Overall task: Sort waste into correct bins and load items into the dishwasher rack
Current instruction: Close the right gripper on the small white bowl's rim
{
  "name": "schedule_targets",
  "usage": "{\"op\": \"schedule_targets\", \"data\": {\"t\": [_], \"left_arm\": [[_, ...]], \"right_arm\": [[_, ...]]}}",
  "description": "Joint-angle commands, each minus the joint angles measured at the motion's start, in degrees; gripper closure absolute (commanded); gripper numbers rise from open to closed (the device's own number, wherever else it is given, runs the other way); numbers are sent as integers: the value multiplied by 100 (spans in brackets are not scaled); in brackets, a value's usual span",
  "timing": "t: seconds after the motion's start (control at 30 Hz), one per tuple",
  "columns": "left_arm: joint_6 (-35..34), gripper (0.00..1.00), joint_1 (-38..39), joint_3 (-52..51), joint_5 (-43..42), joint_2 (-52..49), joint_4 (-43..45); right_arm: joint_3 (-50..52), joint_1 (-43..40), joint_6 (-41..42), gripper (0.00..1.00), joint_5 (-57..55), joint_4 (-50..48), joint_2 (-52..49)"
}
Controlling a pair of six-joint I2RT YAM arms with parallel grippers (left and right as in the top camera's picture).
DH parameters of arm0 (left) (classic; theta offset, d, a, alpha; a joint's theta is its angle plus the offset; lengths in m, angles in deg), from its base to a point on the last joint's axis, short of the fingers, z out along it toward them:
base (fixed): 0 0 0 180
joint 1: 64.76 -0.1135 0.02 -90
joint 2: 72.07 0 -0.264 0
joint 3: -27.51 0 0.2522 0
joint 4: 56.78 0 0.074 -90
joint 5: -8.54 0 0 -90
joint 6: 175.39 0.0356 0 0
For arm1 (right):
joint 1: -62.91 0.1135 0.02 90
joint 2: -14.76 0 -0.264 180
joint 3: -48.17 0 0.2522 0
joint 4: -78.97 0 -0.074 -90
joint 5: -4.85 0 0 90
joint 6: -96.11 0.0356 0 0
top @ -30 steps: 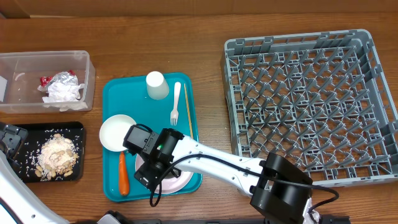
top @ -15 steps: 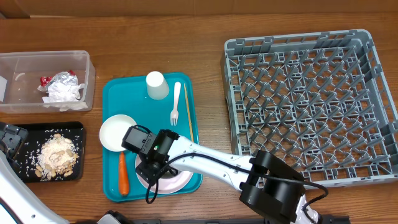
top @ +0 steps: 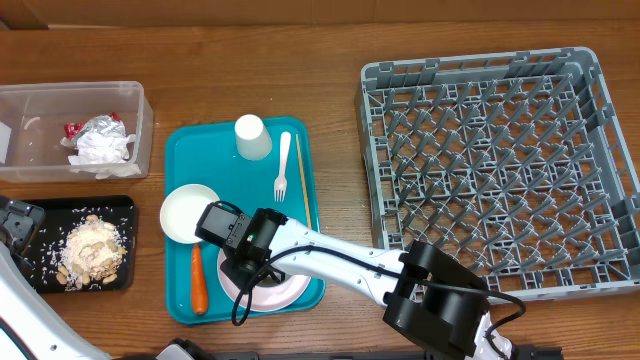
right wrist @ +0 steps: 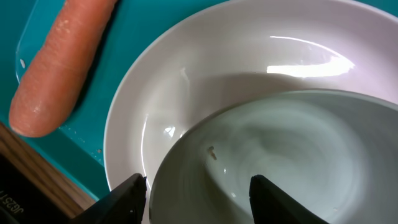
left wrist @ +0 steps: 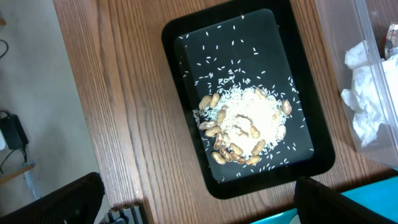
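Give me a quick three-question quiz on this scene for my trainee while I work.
1. True or false: the dishwasher rack already holds a dish.
2. What lies in the black tray? A) bread crusts B) rice and peanuts C) tea bags
3. Fill in: on the teal tray, the white fork lies right beside the white ____.
Key: 1 false; 2 B; 3 cup.
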Motion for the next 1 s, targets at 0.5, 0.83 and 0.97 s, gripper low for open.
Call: {"op": "schedule_targets", "data": {"t": [0.5, 0.83, 0.97], "left_arm": [[-59, 0, -7, 118, -26, -20, -13], [-59, 0, -7, 118, -26, -20, -13], [-59, 0, -7, 118, -26, -20, -13]], "right_arm": [[278, 221, 271, 55, 46, -232, -37], [153, 160, 289, 77, 50, -190, -33], [-76, 101, 286, 81, 50, -39, -33]]}}
